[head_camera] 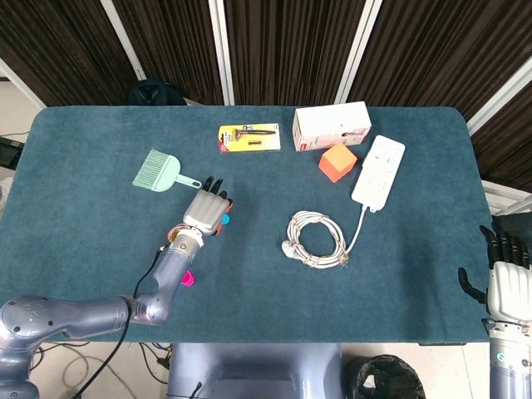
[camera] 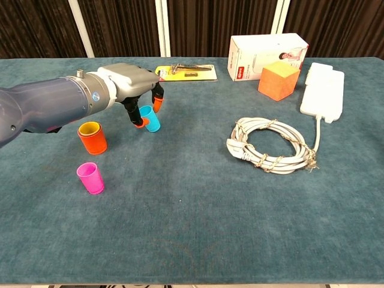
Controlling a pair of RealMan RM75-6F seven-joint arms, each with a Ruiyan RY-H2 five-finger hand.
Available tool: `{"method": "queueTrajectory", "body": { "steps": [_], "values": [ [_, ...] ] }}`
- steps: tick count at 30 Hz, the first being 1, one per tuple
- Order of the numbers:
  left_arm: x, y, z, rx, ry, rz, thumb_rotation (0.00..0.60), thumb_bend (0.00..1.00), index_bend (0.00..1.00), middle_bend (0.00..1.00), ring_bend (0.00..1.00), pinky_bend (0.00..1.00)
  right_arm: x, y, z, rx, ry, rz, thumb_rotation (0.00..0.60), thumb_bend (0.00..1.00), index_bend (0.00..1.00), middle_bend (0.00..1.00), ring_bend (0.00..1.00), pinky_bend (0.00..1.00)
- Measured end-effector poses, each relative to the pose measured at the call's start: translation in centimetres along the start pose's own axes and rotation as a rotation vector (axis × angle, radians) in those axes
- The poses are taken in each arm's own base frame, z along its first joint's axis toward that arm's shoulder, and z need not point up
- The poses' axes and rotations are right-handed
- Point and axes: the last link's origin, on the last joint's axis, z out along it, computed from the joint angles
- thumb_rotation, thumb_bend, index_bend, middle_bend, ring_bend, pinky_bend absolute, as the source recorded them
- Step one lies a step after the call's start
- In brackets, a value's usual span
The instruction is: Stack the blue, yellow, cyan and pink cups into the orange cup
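— Background? 
— Dark slatted curtains behind a counter [camera: 198, 240] with teal cloth.
— Hands? 
— Left hand [camera: 133, 89] pinches the tilted cyan cup [camera: 150, 117], beside the orange cup [camera: 92, 137]; right hand [head_camera: 507, 278] idle, fingers apart.

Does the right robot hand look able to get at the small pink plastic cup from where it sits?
Probably not: the right robot hand sits off the table's far right edge, the pink cup near the left.

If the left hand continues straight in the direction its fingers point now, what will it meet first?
The cyan cup, already between the fingers of the left hand. Beyond it, probably the razor pack, though depth is unclear.
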Motion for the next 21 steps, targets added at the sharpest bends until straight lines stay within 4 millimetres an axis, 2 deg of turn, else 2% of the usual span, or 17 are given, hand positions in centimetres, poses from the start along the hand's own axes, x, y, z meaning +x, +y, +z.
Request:
{"method": "queueTrajectory", "body": {
  "steps": [9, 21],
  "values": [
    [0.5, -0.1, -0.2, -0.001, 0.015, 0.006, 0.6, 0.42, 0.52, 0.32, 0.01, 0.06, -0.1, -0.1, 0.0, -0.003, 0.001, 0.004, 0.6, 0.41, 0.11, 0.07, 0.09, 0.09],
    [2.8, -0.2, -1.3, -0.013, 0.05, 0.038, 0.6, 0.44, 0.54, 0.33, 0.01, 0.06, 0.0, -0.1, 0.0, -0.005, 0.005, 0.011, 0.6, 0.41, 0.11, 0.07, 0.09, 0.09]
  ]
}}
